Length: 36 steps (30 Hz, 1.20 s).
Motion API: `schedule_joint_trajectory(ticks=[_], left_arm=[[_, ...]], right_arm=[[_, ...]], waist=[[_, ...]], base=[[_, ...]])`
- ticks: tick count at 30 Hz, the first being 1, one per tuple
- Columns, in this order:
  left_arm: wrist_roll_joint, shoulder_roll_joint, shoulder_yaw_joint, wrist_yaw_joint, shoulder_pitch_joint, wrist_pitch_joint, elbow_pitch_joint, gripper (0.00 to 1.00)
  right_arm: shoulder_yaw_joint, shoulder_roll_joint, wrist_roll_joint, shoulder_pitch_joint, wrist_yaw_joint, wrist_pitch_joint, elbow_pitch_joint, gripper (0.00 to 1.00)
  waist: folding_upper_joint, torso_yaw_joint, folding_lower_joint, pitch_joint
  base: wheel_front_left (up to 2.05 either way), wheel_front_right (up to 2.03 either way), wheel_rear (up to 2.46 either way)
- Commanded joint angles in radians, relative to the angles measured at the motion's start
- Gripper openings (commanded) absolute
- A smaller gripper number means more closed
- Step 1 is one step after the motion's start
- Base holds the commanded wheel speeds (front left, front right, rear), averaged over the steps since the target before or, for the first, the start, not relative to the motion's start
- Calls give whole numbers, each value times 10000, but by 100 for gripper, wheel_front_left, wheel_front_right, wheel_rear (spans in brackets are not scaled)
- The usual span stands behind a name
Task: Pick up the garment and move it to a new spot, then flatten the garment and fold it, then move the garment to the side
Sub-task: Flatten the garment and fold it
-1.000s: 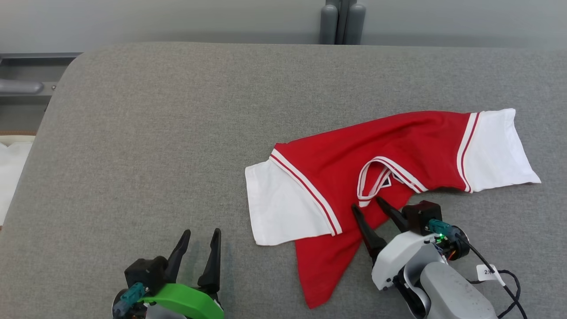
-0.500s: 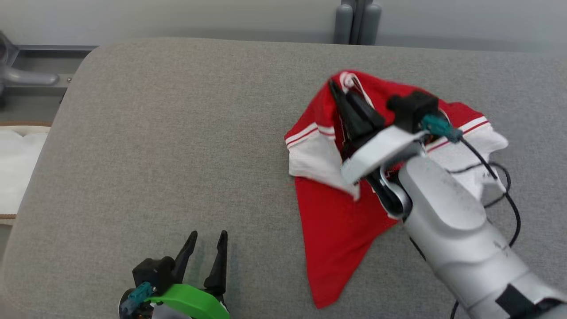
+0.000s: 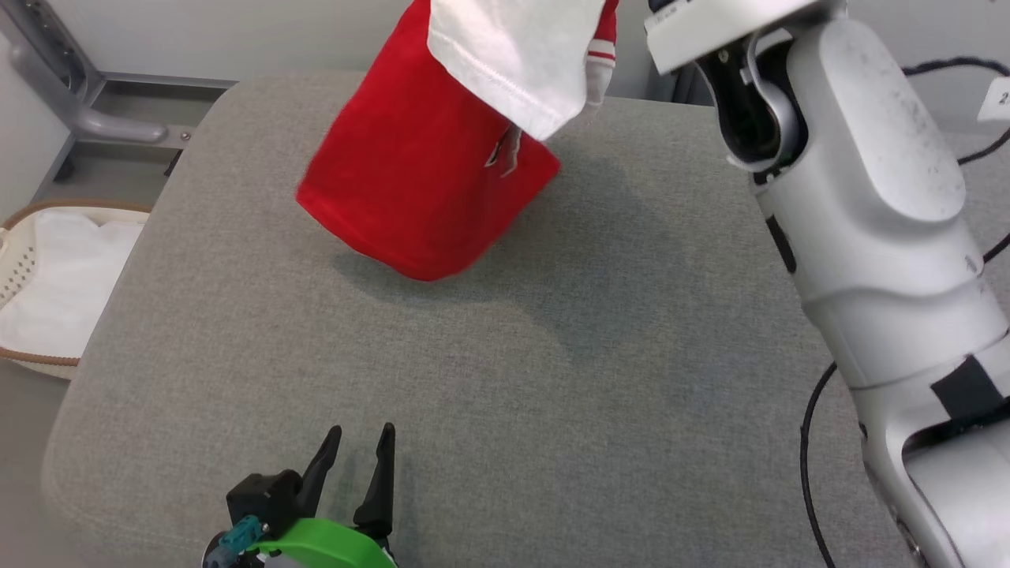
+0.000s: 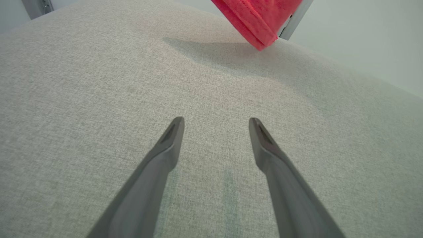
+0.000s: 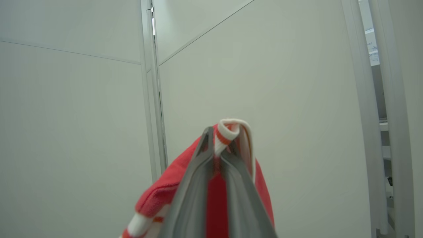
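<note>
Right wrist view: the right gripper [image 5: 218, 140] is pinching the red-and-white garment [image 3: 418, 181] by its collar, dangling it above the grey table [image 3: 592, 379], while the left gripper [image 3: 360, 432] is sitting empty, fingers spread, near the front edge.

Wide bare stretch of grey woven padded tabletop [image 3: 552, 379] across the middle and near side, with free passage there. Over the far left, the red-and-white knit garment [image 3: 418, 181] hangs low above the surface. The bulky white right forearm [image 3: 868, 197] blocks the right side, with a black cable [image 3: 809, 442] trailing beside it.
</note>
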<state>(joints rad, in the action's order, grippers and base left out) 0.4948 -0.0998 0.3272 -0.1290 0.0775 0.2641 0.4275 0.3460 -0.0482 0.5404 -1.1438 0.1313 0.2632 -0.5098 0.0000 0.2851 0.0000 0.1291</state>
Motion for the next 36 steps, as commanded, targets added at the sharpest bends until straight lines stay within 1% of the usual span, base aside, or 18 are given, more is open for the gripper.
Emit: schedule_joint_trajectory(ticks=[1, 3, 6, 8, 11, 14, 15, 16, 17, 19, 21, 23, 26, 28, 31, 34, 36], left_arm=[[-83, -4, -131, -32, -138, -1, -50, 100], [-177, 13, -272, -32, -254, -1, -109, 100], [-291, 16, -458, -32, -326, 0, -202, 100], [-347, 8, -533, -32, -320, -1, -251, 100], [-407, -19, -556, -32, -221, 0, -313, 100], [-445, -101, -589, -32, -138, -2, -368, 100], [-464, -116, -586, -32, -130, -2, -376, 100], [-482, -121, -599, -32, -118, -2, -372, 100], [-500, -120, -600, -32, -91, -2, -373, 100], [-497, -112, -625, -32, -65, 0, -347, 100], [-494, -100, -655, -32, -26, 0, -299, 100], [-527, -79, -734, -32, 59, -2, -250, 100], [-610, -112, -829, -32, 393, 0, -205, 100], [-645, -179, -759, -32, 723, -2, -131, 100], [-633, -372, -736, -32, 1501, 0, -29, 100], [-461, -631, -479, -32, 2315, -3, 318, 100], [-310, -930, -322, -32, 3051, -2, 514, 100]], right_arm=[[-108, -46, -23, 689, -13, 18, -4, 0], [-222, -48, -75, 1564, -13, 20, 41, 0], [-533, -84, -220, 3397, -13, 18, -299, 0], [-1135, -206, -100, 4706, -13, 20, -577, 0], [-2102, -417, -306, 6305, -11, 21, -830, 0], [-2862, -694, -936, 7417, -11, 20, -1054, 0], [-3163, -761, -1098, 7639, -11, 20, -1145, 9], [-3458, -816, -1344, 7850, -14, 21, -1259, 48], [-3651, -849, -1645, 7974, -14, 21, -1349, 100], [-3910, -869, -2199, 8087, -14, 20, -1470, 100], [-4171, -911, -3044, 8113, -13, 21, -1274, 100], [-4556, -713, -3866, 8192, -14, 20, -840, 100], [-4737, -363, -4751, 8285, -15, 20, -56, 100], [-4839, -189, -4903, 8302, -15, 20, 343, 100], [-4597, -49, -4969, 8159, -15, 20, 754, 100], [-4077, -37, -4383, 7888, -15, 20, 1015, 100], [-3752, -53, -4174, 7724, -15, 20, 1258, 100]], waist=[[0, -381, 0, -182], [0, -675, 0, -229], [0, -1142, 0, -241], [0, -1401, 0, -228], [0, -1706, 0, -186], [0, -2042, 0, -125], [0, -2118, 0, -117], [0, -2194, 0, -110], [0, -2256, 0, -105], [0, -2331, 0, -113], [0, -2387, 0, -118], [0, -2457, 0, -98], [0, -2560, 0, 47], [0, -2633, 0, 216], [0, -2785, 0, 627], [0, -2959, 0, 1118], [0, -3095, 0, 1452]], base=[[0, 0, 0], [0, 0, 0], [0, 0, 0], [0, 0, 0], [0, 0, 0], [0, 0, 0], [0, 0, 0], [0, 0, 0], [0, 0, 0], [0, 0, 0], [0, 0, 0], [0, 0, 0], [0, 0, 0], [0, 0, 0], [0, 0, 0], [0, 0, 0], [0, 0, 0]])
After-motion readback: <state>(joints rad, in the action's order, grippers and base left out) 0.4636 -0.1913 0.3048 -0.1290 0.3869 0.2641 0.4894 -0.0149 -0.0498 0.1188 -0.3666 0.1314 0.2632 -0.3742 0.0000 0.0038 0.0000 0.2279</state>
